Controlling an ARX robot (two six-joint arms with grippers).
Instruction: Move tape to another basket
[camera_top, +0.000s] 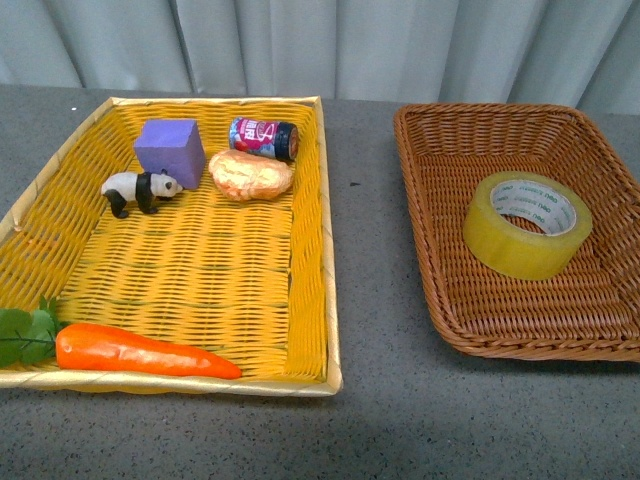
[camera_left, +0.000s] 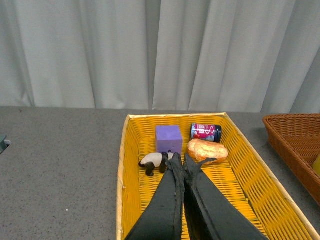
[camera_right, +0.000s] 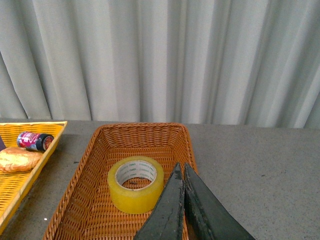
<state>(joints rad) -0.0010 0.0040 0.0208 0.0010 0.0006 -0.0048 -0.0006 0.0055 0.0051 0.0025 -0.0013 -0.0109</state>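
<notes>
The yellow tape roll (camera_top: 527, 224) lies flat inside the dark brown wicker basket (camera_top: 440, 250) at the right of the table. It also shows in the right wrist view (camera_right: 135, 184), in the same basket (camera_right: 85, 200). My right gripper (camera_right: 181, 168) is shut and empty, above the basket's rim beside the tape, not touching it. My left gripper (camera_left: 180, 157) is shut and empty, held over the yellow tray (camera_left: 250, 165). Neither gripper shows in the front view.
The yellow woven tray (camera_top: 310, 290) at the left holds a purple block (camera_top: 170, 150), a toy panda (camera_top: 140, 190), a small can (camera_top: 264, 137), a bread roll (camera_top: 251, 175) and a carrot (camera_top: 140, 352). A grey curtain hangs behind the table.
</notes>
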